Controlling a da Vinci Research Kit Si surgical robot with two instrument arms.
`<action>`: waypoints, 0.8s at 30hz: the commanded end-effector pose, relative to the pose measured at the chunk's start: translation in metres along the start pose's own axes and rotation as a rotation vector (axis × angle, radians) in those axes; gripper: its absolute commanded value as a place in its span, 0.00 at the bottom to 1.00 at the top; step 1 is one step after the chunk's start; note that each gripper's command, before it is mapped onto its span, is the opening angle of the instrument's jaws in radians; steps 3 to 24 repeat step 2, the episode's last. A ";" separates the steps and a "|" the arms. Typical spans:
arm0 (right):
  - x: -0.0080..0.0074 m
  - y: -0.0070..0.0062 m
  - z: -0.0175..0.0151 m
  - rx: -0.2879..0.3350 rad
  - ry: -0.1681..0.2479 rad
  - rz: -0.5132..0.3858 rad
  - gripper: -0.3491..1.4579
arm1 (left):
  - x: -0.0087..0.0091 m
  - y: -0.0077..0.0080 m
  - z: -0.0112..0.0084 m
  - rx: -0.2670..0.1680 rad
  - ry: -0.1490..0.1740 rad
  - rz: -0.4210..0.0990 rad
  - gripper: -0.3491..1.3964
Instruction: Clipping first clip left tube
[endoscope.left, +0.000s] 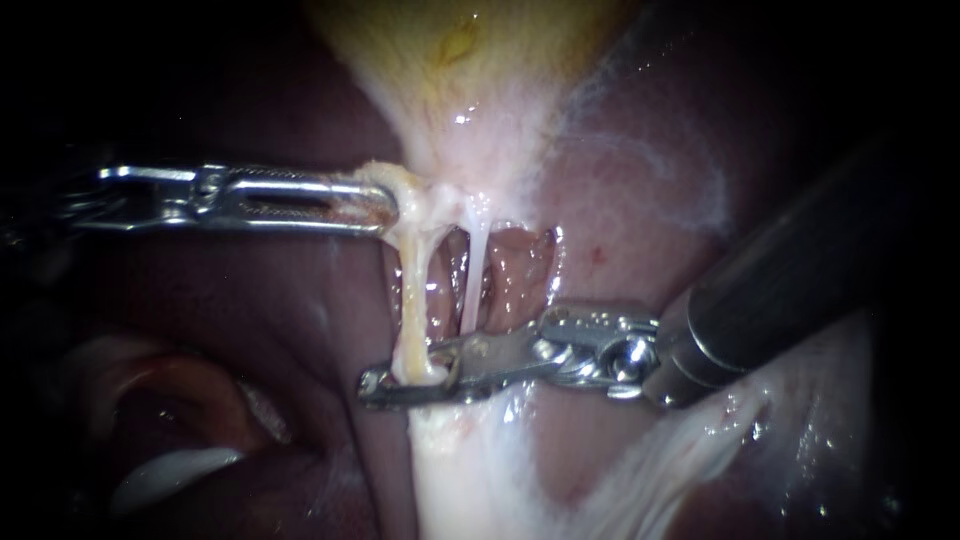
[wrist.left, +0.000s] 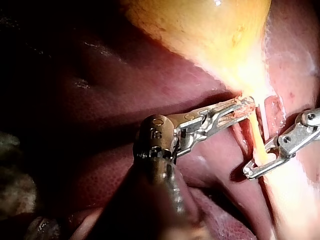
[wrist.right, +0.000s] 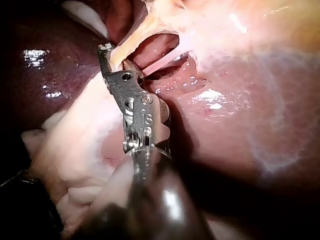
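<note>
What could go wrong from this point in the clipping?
The right instrument sits around the left tube near its lower end, with the right tube close beside; the tip may catch that too. The left instrument holds the gallbladder neck taut, so the thin stretched tube might tear.

the slender silver left instrument (endoscope.left: 385, 208) lies level, its long claw clamped flat on a pale yellowish fold of tissue (endoscope.left: 405, 188). the right instrument (endoscope.left: 385, 380), its dark shaft slanting in from the upper right, holds its claw parted, astride the pale left tube (endoscope.left: 412, 300).
</note>
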 end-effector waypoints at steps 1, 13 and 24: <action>0.0000 0.0000 0.0000 0.000 0.000 0.000 0.00 | 0.0000 0.0000 0.0000 0.001 -0.001 0.000 0.00; 0.0000 0.0000 0.0000 0.000 0.000 0.000 0.00 | 0.0000 0.0000 0.0000 0.001 -0.001 0.000 0.00; 0.0000 0.0000 0.0000 0.000 0.000 0.000 0.00 | 0.0000 0.0000 0.0000 0.001 -0.001 0.000 0.00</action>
